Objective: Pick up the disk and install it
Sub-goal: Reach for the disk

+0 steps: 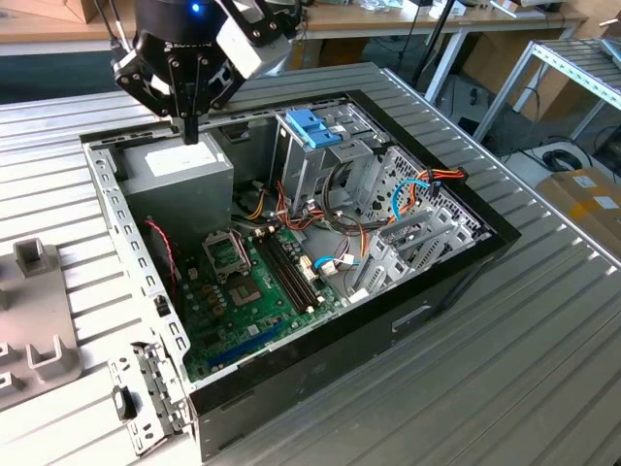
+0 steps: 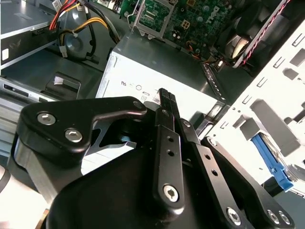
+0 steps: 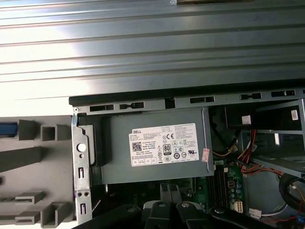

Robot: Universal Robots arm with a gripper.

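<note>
Pincer [image 1: 191, 134]: fingers brought together, nothing held between them. It hung over the grey power-supply box [image 1: 179, 167], at about 11 o'clock within the open computer case [image 1: 114, 209] in the exterior view; whether the tip touched the box could not be told. At 3 o'clock from the pincer stood the metal drive cage [image 1: 301, 170], with a blue bracket [image 1: 312, 126] on top, and the motherboard [image 1: 252, 282] lay at 5 o'clock. Outside the case, at its 9 o'clock, a grey fixture [image 1: 39, 291] sat on the ribbed worktop [image 1: 485, 369]. In the first wrist view a blue plastic edge on that fixture was taken to be the carrier of the disk [image 3: 6, 129], though too little showed to be certain. Judgement: task at its start. The disk was neither picked up nor installed, so both steps remained.
</note>
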